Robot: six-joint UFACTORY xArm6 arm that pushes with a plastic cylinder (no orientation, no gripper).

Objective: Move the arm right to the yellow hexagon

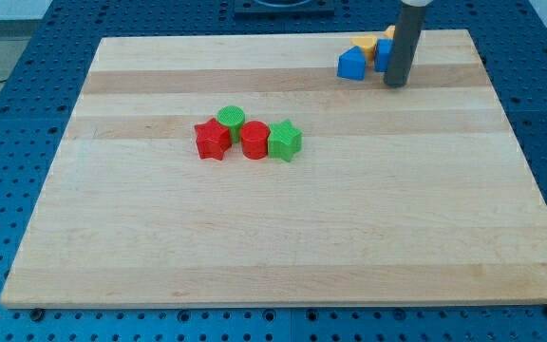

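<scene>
Yellow shows in two spots beside my tip (396, 84), both at the view's top right. In the camera view, the only one I have, my rod comes down from the top edge and its lower end rests on the wooden table (283, 237). My end effector is a bare rod, so nothing is clenched or grasped; it touches no block that I can be sure of.

Just to the view's left of my tip sits a tight group. Farthest from me is a blue block (351, 65), with a yellow block (364, 45) behind it toward the view's top. A second blue block (383, 54) lies right against the rod's left side, partly hidden, and a sliver of a second yellow block (389, 32) peeks out above it at the rod's edge. Which yellow piece is the hexagon I cannot tell; both are too small and too covered.

Well away from my tip, toward the view's lower left, a red star (212, 140), green cylinder (232, 119), red cylinder (254, 140) and green star (284, 141) huddle together.

I judge the approach nearly done: my tip already stands on the view's right of the yellow pieces. What remains is a short, careful settle beside the hexagon without nudging the blue block between.
</scene>
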